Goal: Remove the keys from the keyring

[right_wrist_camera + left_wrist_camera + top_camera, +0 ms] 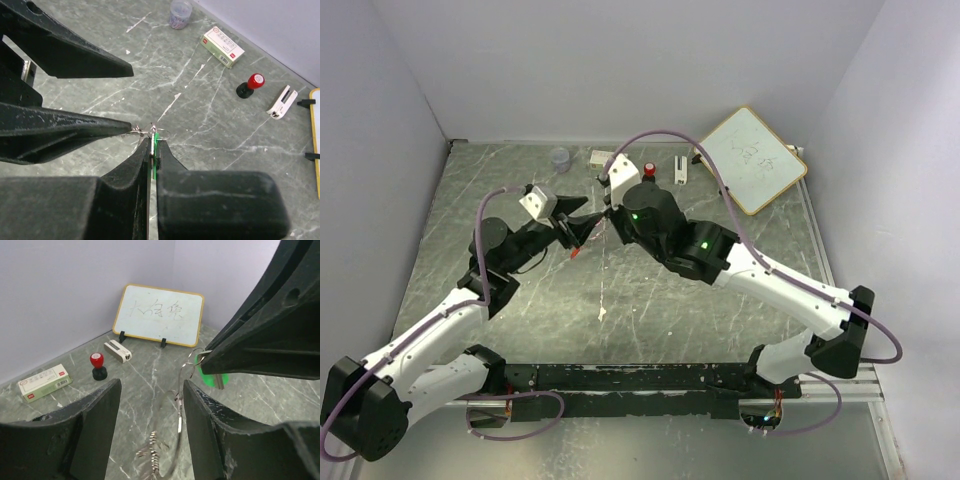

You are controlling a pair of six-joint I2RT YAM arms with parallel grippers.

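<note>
The left fingers (95, 425) are spread. The keyring (176, 402) hangs in the gap between them, its linked loops trailing down toward 6 o'clock. From the right wrist, the tip of the lower left finger touches the ring's loops, and the upper finger stands well apart from it. In the top view a tiny red key (577, 252) shows at 6 o'clock of these fingers, too small to tell how it hangs.

At 3 o'clock of the ring, the right fingers (137, 175) are pressed together on the green key (155, 142), pinching its head above the middle of the bench (650, 320). The ring's wire loops out of that pinch toward the left fingers. From above, the right wrist (650, 215) covers the pinch and hides the green key.

The other things stand along the far edge, at 12 to 2 o'clock of the fingers and well apart from the ring. From the left they are:
- a clear cup (560, 157)
- a white box (603, 158) lying flat just beside the cup
- a black knob (648, 170) with a red top, upright
- a small white piece (679, 170) lying flat
- a whiteboard (752, 158) on black feet, tilted back in the far right corner
</note>
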